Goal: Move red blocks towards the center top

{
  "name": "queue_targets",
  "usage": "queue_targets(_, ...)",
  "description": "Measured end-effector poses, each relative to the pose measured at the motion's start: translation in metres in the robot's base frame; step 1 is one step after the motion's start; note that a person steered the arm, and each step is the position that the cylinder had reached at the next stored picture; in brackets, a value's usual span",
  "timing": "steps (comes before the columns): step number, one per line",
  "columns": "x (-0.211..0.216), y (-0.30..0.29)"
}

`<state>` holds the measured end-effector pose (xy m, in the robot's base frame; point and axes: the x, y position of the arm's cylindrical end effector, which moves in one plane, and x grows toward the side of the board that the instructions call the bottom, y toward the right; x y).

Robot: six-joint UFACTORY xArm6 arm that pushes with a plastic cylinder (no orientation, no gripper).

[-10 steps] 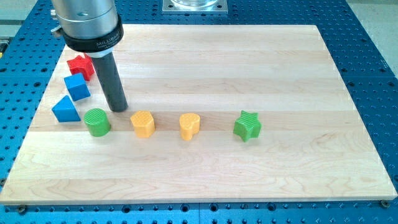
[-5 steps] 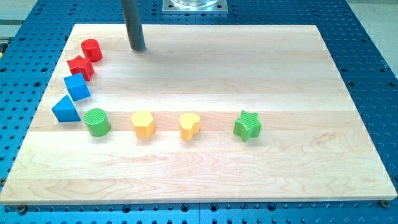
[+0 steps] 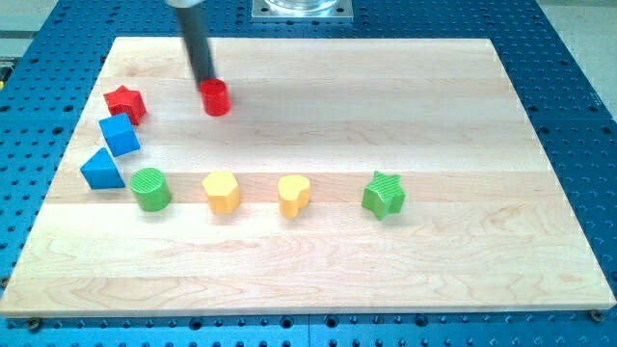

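Observation:
My tip [image 3: 206,83] is at the upper left of the board, touching the upper left side of a red cylinder block [image 3: 216,98]. A red star block [image 3: 124,101] sits further to the view's left, near the board's left edge, well apart from my tip. The rod rises from the tip out of the view's top.
A blue cube [image 3: 120,135] and a blue triangle block [image 3: 101,170] lie below the red star. A green cylinder [image 3: 150,189], a yellow hexagon block [image 3: 222,192], a yellow heart block [image 3: 294,195] and a green star [image 3: 384,196] form a row across the middle.
The red cylinder has moved from beside the red star to the right and slightly down. My tip came from the view's top and now rests against that cylinder.

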<state>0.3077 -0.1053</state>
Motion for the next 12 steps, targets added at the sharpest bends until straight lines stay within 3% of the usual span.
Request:
queue_targets(2,0.032,-0.048)
queue_targets(3,0.059,0.023)
queue_targets(4,0.021,0.089)
queue_targets(5,-0.014,0.107)
queue_targets(6,-0.001,0.187)
queue_targets(7,-0.032,0.187)
queue_targets(8,-0.014,0.157)
queue_targets(9,-0.022,0.147)
queue_targets(10,-0.061,0.118)
queue_targets(11,-0.029,0.127)
queue_targets(12,-0.036,0.111)
